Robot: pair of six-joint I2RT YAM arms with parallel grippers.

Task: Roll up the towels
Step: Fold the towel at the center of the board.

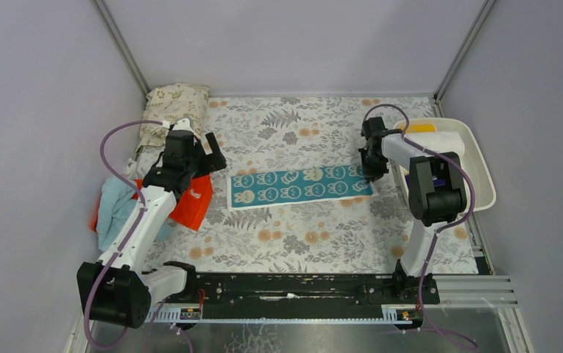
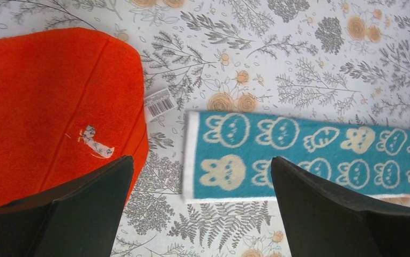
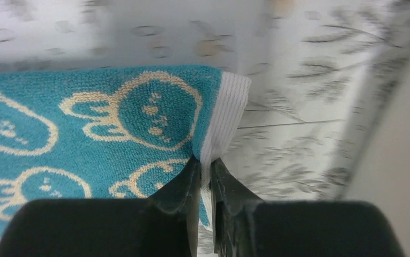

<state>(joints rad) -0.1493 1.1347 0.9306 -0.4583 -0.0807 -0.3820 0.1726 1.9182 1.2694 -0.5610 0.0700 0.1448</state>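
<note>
A teal towel [image 1: 300, 185] printed with cream rabbits lies folded in a long strip across the floral mat [image 1: 293, 235]. My right gripper [image 1: 373, 173] is shut on the towel's white right edge [image 3: 225, 115], pinching the hem between the fingers [image 3: 184, 187]. My left gripper [image 1: 206, 163] hangs open above the mat, by the towel's left end [image 2: 229, 155] and an orange-red towel [image 1: 193, 198]. That orange-red towel [image 2: 47, 107] lies flat with a barcode tag.
A light blue cloth [image 1: 116, 209] lies heaped at the left edge. A beige leaf-printed cushion [image 1: 171, 107] sits at the back left. A white bin [image 1: 477, 158] at the right holds yellow, white and purple cloths. Grey walls enclose the area.
</note>
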